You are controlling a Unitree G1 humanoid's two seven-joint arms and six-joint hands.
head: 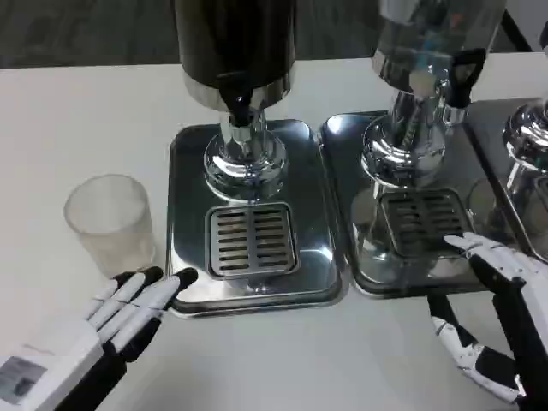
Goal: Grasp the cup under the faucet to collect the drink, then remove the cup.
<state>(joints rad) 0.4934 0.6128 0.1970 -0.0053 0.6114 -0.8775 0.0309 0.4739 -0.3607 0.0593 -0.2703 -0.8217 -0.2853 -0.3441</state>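
Note:
A clear frosted plastic cup [110,223] stands upright on the white table, left of the dark drink dispenser [235,43]. The black faucet [239,107] hangs over the slotted drip grille [251,240] of the steel tray [317,257]; nothing stands on the grille. My left hand [128,308] hovers above the table just in front of and right of the cup, fingers stretched toward the tray's front left corner, holding nothing and apart from the cup. At the lower right my right hand [492,317] has its fingers spread, empty, by the second tray's front edge.
A second dispenser with a clear tank [437,34] stands on its own steel tray [368,265] at the right, with a black tap handle [462,73]. Part of a third chrome dispenser [529,137] shows at the far right edge. White table lies in front.

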